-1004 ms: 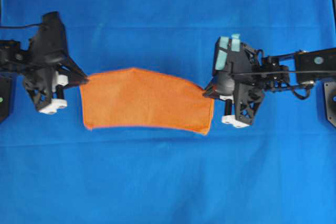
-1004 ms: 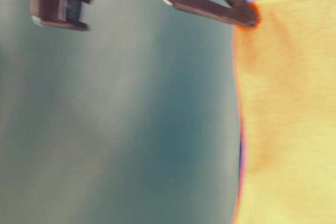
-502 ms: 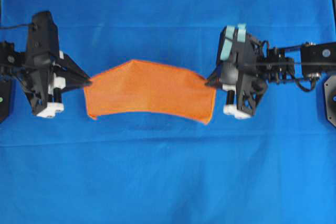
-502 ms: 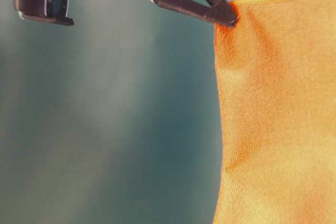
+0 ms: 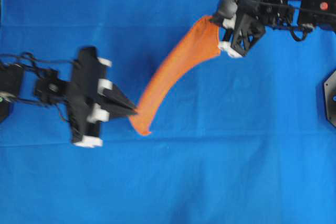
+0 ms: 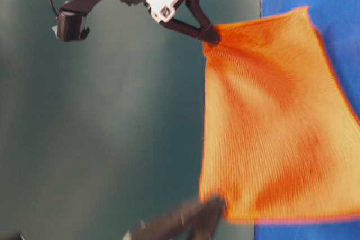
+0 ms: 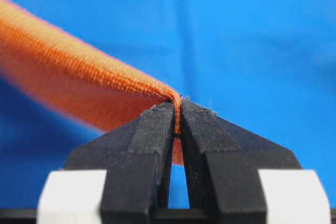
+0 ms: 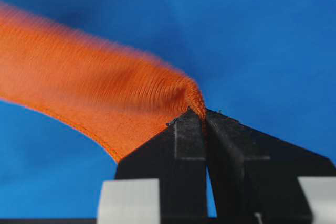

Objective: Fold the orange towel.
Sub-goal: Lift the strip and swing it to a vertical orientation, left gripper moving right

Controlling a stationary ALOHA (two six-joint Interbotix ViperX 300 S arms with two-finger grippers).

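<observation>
Both hands are clamped tight on adjacent corners of the orange towel (image 5: 176,69): the left hand (image 5: 134,112) pinches the near corner, the right hand (image 5: 214,20) the far one — jaws fully closed on the hem in each wrist view. The towel hangs lifted between them above the blue cloth (image 5: 236,156) covering the tabletop, seen edge-on from overhead as a slanting band. No finished fold lies flat yet — laying it down and creasing it remain, I judge.
</observation>
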